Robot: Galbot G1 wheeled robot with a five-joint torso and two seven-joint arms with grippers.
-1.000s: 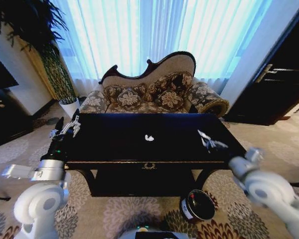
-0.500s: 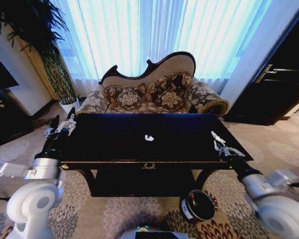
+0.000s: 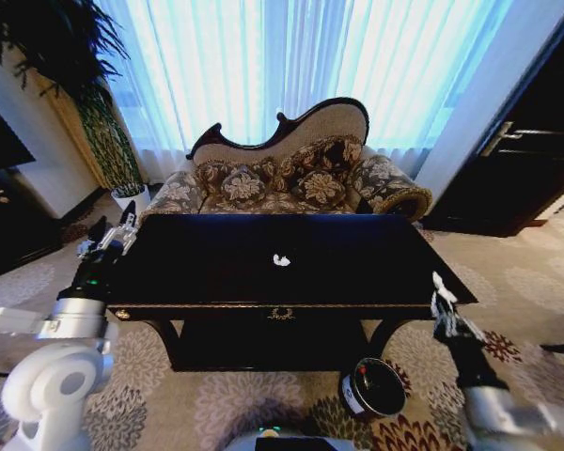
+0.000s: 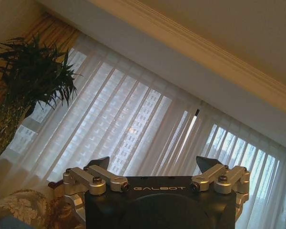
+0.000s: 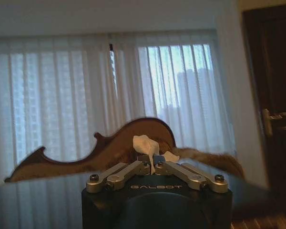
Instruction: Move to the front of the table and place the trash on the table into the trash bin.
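Note:
The dark glossy table (image 3: 357,272) stands straight ahead, with one white paper wad (image 3: 282,260) lying near its middle. My right gripper (image 3: 441,295) hangs just off the table's right front corner. In the right wrist view the right gripper (image 5: 151,164) is shut on a second crumpled white paper wad (image 5: 144,143). The trash bin (image 3: 371,387) stands on the carpet before the table's right leg, lower than that gripper and to its left. My left gripper (image 3: 108,240) is raised at the table's left end; the left wrist view shows the left gripper (image 4: 152,164) open and holding nothing.
A patterned sofa (image 3: 282,178) stands behind the table before bright curtains. A potted plant (image 3: 85,103) fills the far left corner and a dark door (image 3: 526,160) is at the right. Patterned carpet surrounds the table.
My right arm has drawn back from above the table's right end to off its right front corner, staying at about the same height. The left gripper has drifted slightly outward to the left.

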